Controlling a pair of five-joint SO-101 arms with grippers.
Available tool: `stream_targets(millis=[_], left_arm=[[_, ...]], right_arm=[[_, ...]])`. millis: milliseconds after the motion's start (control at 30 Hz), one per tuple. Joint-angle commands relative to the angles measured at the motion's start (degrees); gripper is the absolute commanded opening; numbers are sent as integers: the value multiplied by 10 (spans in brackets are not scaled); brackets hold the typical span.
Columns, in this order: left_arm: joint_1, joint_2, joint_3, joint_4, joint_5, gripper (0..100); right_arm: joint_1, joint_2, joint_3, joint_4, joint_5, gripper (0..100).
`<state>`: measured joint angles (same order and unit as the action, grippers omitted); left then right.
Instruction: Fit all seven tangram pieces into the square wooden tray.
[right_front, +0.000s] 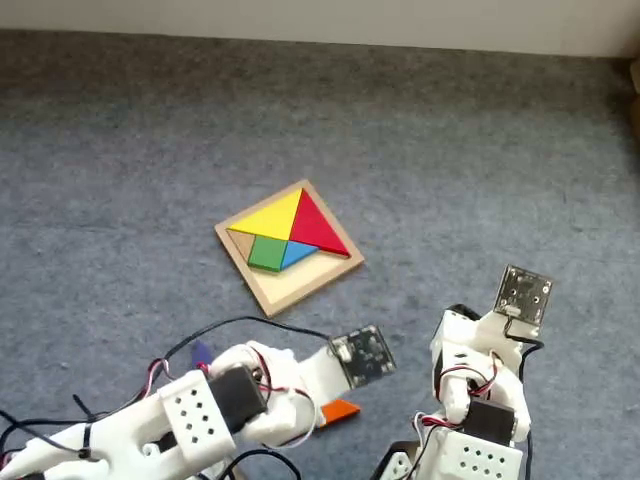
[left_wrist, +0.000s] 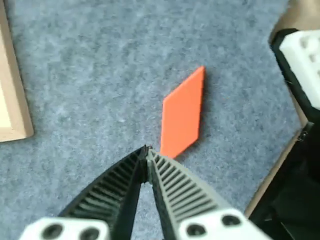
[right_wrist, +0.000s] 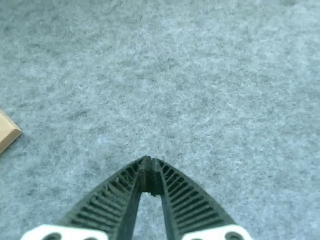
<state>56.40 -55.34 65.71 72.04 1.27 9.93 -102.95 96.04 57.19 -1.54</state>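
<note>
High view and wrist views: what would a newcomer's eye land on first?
The bright pieces in the wooden tray mid-table: a yellow triangle and a red triangle fill its far half, while its near strip is bare. Next, the orange parallelogram lying loose on the grey carpet, just ahead of the shut left gripper.

We see a grey, felt-like mat (right_front: 450, 130) spread wide across the high view, its nap mottled with lighter and darker flecks. On the far side it ends in a straight line, and beyond that lies a pale off-white band (right_front: 400, 18); we cannot tell whether this is wall or bare surface. In the left wrist view the mat's edge runs at a slant, and a smooth tan strip of tabletop (left_wrist: 302, 11) shows just past it. In the right wrist view we see more of the grey nap.
</note>
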Motion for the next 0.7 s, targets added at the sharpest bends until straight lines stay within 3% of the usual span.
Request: stream_targets(millis=[0,233,367,667], left_arm=[[48,-11,-1,-10,-5,6],[55,12,23,-33,4,6],[55,100,28,-79,40,6],[51,332,-102,-55,64,6]], right_arm=[[6,-9,64,-10,-1,12],[6,-9,64,-10,-1,12],[6,-9,64,-10,-1,12],[6,-9,64,-10,-1,12]])
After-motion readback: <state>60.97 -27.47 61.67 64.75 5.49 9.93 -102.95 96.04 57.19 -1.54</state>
